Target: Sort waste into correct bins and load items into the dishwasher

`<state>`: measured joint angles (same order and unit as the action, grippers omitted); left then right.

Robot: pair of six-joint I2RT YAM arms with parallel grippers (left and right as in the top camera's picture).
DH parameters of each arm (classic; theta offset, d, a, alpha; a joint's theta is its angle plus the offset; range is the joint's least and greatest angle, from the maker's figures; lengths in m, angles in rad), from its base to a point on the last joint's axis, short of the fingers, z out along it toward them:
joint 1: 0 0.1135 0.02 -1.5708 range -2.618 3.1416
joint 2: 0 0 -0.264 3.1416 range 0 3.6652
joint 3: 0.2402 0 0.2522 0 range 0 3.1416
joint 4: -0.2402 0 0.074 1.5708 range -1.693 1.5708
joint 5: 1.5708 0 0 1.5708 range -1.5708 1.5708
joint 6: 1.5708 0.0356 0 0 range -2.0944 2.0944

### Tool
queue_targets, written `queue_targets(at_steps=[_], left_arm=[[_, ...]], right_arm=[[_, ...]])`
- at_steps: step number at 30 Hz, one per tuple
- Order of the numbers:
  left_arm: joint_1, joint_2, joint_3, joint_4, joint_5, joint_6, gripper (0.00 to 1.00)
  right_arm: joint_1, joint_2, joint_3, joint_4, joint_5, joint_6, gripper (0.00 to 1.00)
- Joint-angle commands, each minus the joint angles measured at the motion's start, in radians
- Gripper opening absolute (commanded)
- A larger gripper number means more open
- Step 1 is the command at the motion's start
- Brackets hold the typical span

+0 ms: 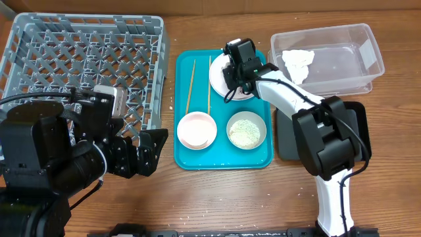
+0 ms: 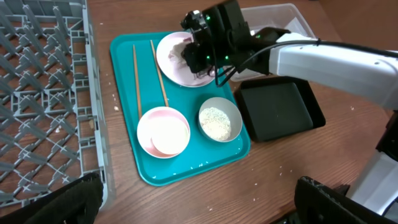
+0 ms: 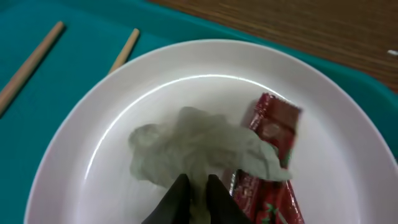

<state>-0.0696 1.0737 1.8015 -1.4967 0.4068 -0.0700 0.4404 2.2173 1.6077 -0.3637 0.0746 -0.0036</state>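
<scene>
Pinching the crumpled napkin (image 3: 199,146) on the plate (image 3: 186,68), the right claw (image 3: 198,190) is closed, presumably for transfer to a bin. The left claw (image 1: 148,153) is held wide open, empty, clear of the tray (image 1: 220,158).

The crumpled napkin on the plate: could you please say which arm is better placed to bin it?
Right: the right gripper pinches the napkin on the plate, near the clear tub; left gripper is farther.

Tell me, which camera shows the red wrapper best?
The right wrist view: the red wrapper lies large and close on the plate, against the napkin. In the overhead and left wrist views the right gripper covers it.
</scene>
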Motion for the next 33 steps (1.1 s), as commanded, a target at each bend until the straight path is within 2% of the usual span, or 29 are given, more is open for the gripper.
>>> queue_targets(at_steps=[1,8,12,17,18,20,22,23,24,25,27,32,33], left_arm=[[0.004,-0.002,0.007,0.005,-0.003,0.022,1.0],[0.004,-0.002,0.007,0.005,-0.003,0.022,1.0],[0.004,-0.002,0.007,0.005,-0.003,0.022,1.0],[0.004,-0.002,0.007,0.005,-0.003,0.022,1.0],[0.004,-0.002,0.007,0.005,-0.003,0.022,1.0],[0.004,-0.002,0.007,0.005,-0.003,0.022,1.0],[0.004,-0.002,0.007,0.005,-0.003,0.022,1.0],[0.004,-0.002,0.007,0.005,-0.003,0.022,1.0],[0.004,-0.002,0.007,0.005,-0.003,0.022,1.0],[0.004,-0.002,0.007,0.005,-0.003,0.022,1.0],[0.004,-0.002,0.007,0.005,-0.003,0.022,1.0],[0.004,-0.002,0.007,0.005,-0.003,0.022,1.0],[0.004,-0.002,0.007,0.005,-0.003,0.022,1.0]], right_arm=[[0.002,-0.169,0.011,0.006,-0.009,-0.001,0.07],[-0.021,-0.369,0.011,-0.105,0.026,-0.001,0.04],[-0.086,-0.367,0.006,-0.191,0.097,0.01,0.04],[-0.246,-0.335,-0.035,-0.299,0.065,0.161,0.05],[-0.287,-0.331,-0.037,-0.324,0.011,0.163,0.09],[-0.307,-0.337,-0.029,-0.332,-0.062,0.159,0.28],[-0.307,-0.343,-0.003,-0.359,-0.135,0.138,0.61],[-0.304,-0.343,0.012,-0.378,-0.177,0.111,0.75],[-0.297,-0.343,0.03,-0.399,-0.22,0.081,0.83],[-0.286,-0.343,0.046,-0.417,-0.259,0.07,0.95],[-0.263,-0.343,0.054,-0.425,-0.308,0.07,1.0],[-0.17,-0.342,0.043,-0.41,-0.341,0.071,1.0],[-0.142,-0.342,0.035,-0.394,-0.329,0.071,0.97]])
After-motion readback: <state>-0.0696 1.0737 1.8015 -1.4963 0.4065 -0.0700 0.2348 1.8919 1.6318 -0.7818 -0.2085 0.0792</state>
